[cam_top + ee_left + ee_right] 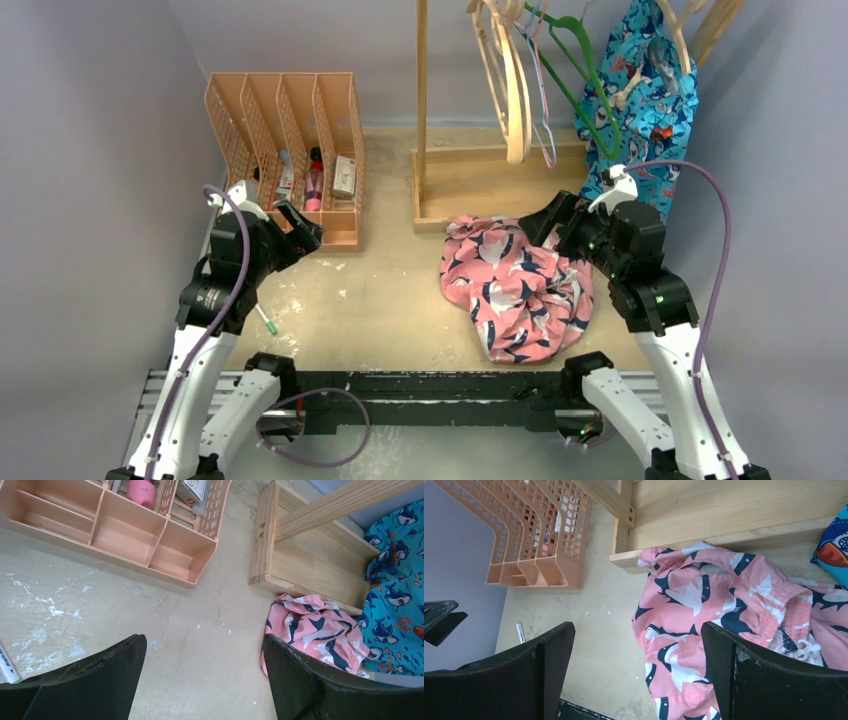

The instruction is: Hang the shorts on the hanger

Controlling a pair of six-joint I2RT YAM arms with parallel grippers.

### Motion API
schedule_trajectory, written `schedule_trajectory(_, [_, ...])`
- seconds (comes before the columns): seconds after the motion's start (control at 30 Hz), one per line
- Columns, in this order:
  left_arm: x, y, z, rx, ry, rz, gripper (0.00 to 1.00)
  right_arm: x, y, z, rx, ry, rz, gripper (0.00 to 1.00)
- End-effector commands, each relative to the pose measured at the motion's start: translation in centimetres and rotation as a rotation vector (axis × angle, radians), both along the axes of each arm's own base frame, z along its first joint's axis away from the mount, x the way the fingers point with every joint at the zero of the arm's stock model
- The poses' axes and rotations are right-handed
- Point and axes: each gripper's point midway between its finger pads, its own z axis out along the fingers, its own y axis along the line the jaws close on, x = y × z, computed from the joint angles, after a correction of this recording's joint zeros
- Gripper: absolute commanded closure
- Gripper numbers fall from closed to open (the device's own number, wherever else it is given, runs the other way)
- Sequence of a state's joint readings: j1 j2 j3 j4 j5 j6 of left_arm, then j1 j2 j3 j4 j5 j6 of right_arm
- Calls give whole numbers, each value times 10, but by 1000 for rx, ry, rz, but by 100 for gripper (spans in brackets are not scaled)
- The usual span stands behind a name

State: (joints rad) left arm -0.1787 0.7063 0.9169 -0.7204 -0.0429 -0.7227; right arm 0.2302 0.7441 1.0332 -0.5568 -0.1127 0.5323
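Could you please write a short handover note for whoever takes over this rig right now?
Left gripper: open, empty, near the organizer.
Right gripper: open, empty, over the shorts' far edge.
Shorts: crumpled on the table against the rack base.
Hanger: hanging on the rack.
Done: nothing yet. Left: grasp the shorts and put them on the hanger.

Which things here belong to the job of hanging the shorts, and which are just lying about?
For the job: pink shark-print shorts; thin green hanger.
Lying about: peach file organizer; pale wooden hangers; blue printed garment; wooden rack; marker pen.
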Motion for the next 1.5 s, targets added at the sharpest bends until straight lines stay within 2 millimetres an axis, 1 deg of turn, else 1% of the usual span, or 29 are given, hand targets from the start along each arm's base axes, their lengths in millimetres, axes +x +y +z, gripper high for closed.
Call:
schedule_trajectory(0.0, [4,4,14,-12,-48,29,14,1,-2,12,12,-37,-23,1])
schedule_trajectory(0.27, [6,9,9,-5,-35,64,14,0,-2,7,16,-19,-28,1])
schedule_trajectory(0.4, [7,14,4,-8,-17,109,14,4,-8,0,28,4,-82,1])
schedule_trajectory(0.5, [9,21,-2,-13,13,167,14,5,-10,-11,59,54,-126,1])
schedule_trajectory(0.63, [10,26,-13,1,57,203,15,4,-18,-37,123,158,-248,3])
schedule_trajectory(0.73, [12,24,-19,1,69,198,15,3,-15,-61,164,230,-283,8])
schedule_trajectory(0.8, [15,21,-20,-3,60,178,16,5,-12,-71,191,253,-288,10])
schedule_trajectory(0.87, [20,15,-16,-7,29,138,17,6,-10,-82,219,286,-312,12])
schedule_trajectory(1.0, [28,6,-6,12,-30,57,17,4,-15,-116,263,395,-423,12])
schedule_trajectory(1.1, [32,3,0,39,-71,17,17,1,-17,-144,274,473,-487,12])
schedule_trajectory(1.2, [35,3,1,77,-96,-13,17,0,-20,-165,259,527,-528,12])
schedule_trajectory(1.27, [35,4,-3,88,-96,-18,17,1,-21,-174,242,543,-536,13])
schedule_trajectory(1.37, [33,4,-15,94,-94,-18,17,7,-17,-182,216,534,-487,14])
schedule_trajectory(1.43, [32,7,-25,102,-88,-10,18,14,-6,-178,203,492,-385,15])
schedule_trajectory(1.47, [31,8,-26,103,-97,-3,18,18,1,-175,200,461,-316,15])
